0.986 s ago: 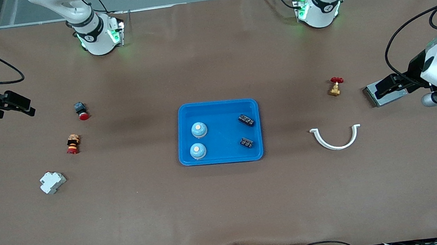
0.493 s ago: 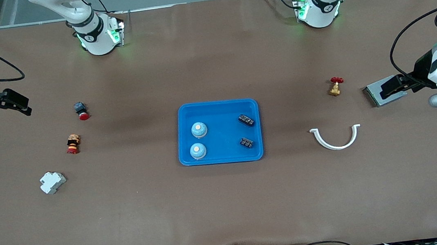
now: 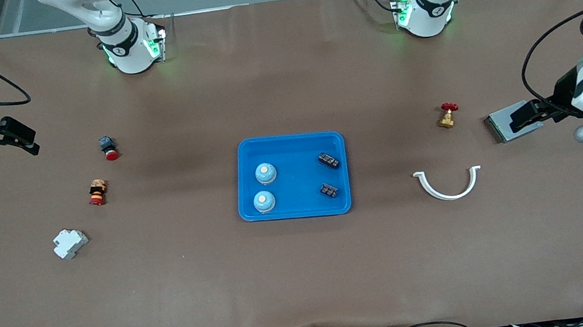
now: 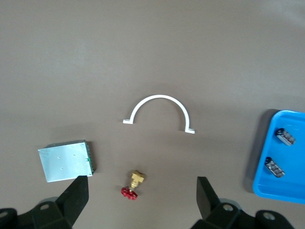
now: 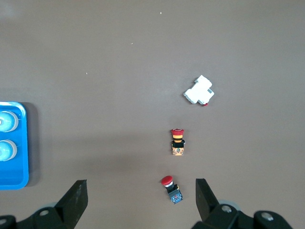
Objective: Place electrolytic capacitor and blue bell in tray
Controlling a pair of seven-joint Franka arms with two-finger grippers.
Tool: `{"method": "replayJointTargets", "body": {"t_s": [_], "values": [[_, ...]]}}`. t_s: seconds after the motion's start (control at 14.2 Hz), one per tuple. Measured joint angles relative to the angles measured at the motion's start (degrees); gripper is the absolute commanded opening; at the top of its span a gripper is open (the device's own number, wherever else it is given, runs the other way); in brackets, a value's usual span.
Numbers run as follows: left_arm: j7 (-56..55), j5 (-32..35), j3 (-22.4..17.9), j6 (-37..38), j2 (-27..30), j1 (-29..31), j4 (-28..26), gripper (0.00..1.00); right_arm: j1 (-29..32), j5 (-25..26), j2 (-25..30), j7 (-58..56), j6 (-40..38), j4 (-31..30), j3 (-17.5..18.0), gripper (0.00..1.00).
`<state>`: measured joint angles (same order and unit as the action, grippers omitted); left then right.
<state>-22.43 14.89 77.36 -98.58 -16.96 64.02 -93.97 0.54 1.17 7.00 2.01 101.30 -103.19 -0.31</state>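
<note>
The blue tray (image 3: 296, 185) lies at the table's middle. In it are two blue bells (image 3: 265, 173) (image 3: 264, 201) and two small dark capacitors (image 3: 328, 160) (image 3: 329, 190). My left gripper (image 3: 526, 116) is open and empty, up in the air over the grey metal box at the left arm's end. My right gripper (image 3: 9, 141) is open and empty, up over the table's edge at the right arm's end. The left wrist view shows the open gripper (image 4: 142, 198), the tray's rim (image 4: 259, 188) and the capacitors (image 4: 285, 136). The right wrist view shows the open gripper (image 5: 140, 200), the tray (image 5: 14, 181) and both bells (image 5: 5, 120).
A red-handled brass valve (image 3: 447, 115), a white half-ring clamp (image 3: 448, 184) and a grey metal box (image 3: 501, 126) lie toward the left arm's end. A red push button (image 3: 108, 148), a red-and-yellow button (image 3: 98, 192) and a white breaker (image 3: 69, 243) lie toward the right arm's end.
Both grippers have drawn outward toward their own ends of the table, open and empty. The things in the tray have not moved.
</note>
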Motion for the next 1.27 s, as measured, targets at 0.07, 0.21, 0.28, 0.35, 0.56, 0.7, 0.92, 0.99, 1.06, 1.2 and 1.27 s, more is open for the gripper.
{"method": "replayJointTargets", "body": {"t_s": [0.07,0.21,0.28,0.35,0.56,0.7,0.92,0.99,1.06,1.2,1.27], "values": [[0.0,-0.9,0.0,-0.2,1.1,0.3,-0.3,1.0,0.0,0.0,0.1,0.0,0.0,0.2,0.0,1.0],[0.0,-1.2,-0.2,-0.4,2.0,0.8,-0.5,1.0,0.0,0.0,0.4,0.0,-1.2,1.1,0.0,1.0],[0.1,-1.2,-0.4,-0.4,2.0,0.9,-0.6,1.0,0.0,0.0,0.5,0.0,-2.0,1.6,0.1,1.0],[0.2,-1.2,-0.5,-0.5,1.8,1.1,-0.7,1.0,0.0,0.0,0.7,0.0,-3.2,2.3,0.1,1.0],[0.3,-1.2,-0.6,-0.6,1.5,1.2,-0.7,1.0,0.1,0.0,0.9,0.0,-6.4,4.3,0.0,1.0],[0.3,-1.2,-0.6,-0.6,1.5,1.0,-0.7,1.0,0.2,0.0,0.9,0.0,-6.7,4.5,-0.1,1.0],[0.3,-1.3,-8.6,-0.7,1.7,-7.1,0.4,1.0,0.3,-0.2,0.9,0.1,-6.7,4.5,-0.1,1.0],[0.3,-1.3,-14.8,-0.7,1.7,-13.3,1.5,1.0,0.3,-0.6,0.9,0.1,-6.7,4.5,-0.1,1.0],[0.3,-1.4,-21.2,-0.6,1.8,-19.7,2.7,1.0,0.3,-0.9,0.9,0.1,-6.7,4.5,-0.1,1.0],[0.3,-1.8,-33.2,0.1,1.9,-31.5,4.9,1.0,0.3,-1.1,0.9,0.2,-6.7,4.5,-0.1,1.0],[0.3,-1.9,-38.0,0.4,1.9,-36.3,5.7,1.0,0.3,-1.1,0.9,0.2,-6.7,4.5,-0.1,1.0]]}}
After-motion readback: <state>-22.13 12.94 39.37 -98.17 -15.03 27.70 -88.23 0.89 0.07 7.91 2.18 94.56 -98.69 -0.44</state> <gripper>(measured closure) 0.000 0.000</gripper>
